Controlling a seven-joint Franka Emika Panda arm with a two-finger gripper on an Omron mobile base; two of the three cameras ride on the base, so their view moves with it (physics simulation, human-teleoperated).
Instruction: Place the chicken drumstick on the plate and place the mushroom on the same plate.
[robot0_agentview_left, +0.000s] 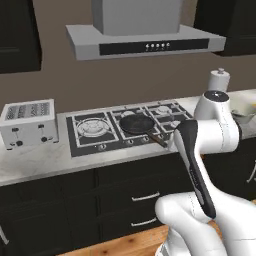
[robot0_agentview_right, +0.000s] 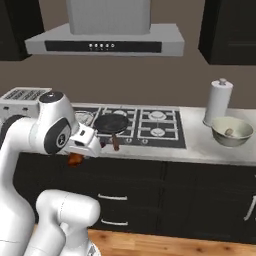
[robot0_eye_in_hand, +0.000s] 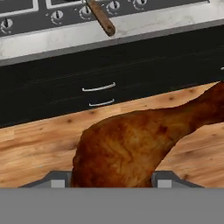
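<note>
The glossy reddish-brown chicken drumstick (robot0_eye_in_hand: 127, 148) sits between my gripper (robot0_eye_in_hand: 111, 180) fingers, which are shut on its meaty end, while the thin end points to the upper right in the hand view. In the right base view the drumstick (robot0_agentview_right: 76, 159) hangs under my hand, in front of the counter edge and over the wooden floor. A tiny tan mushroom (robot0_agentview_right: 229, 132) lies inside the cream bowl (robot0_agentview_right: 240, 135) at the counter's right end. The plate is out of view.
A dark frying pan (robot0_agentview_right: 111, 123) sits on the hob (robot0_agentview_right: 155, 125) with its brown handle (robot0_eye_in_hand: 101, 18) pointing toward the counter's front edge. A paper towel roll (robot0_agentview_right: 218, 102) stands behind the bowl. A toaster (robot0_agentview_left: 27, 122) is at the far left. Dark drawers (robot0_eye_in_hand: 100, 87) run below the counter.
</note>
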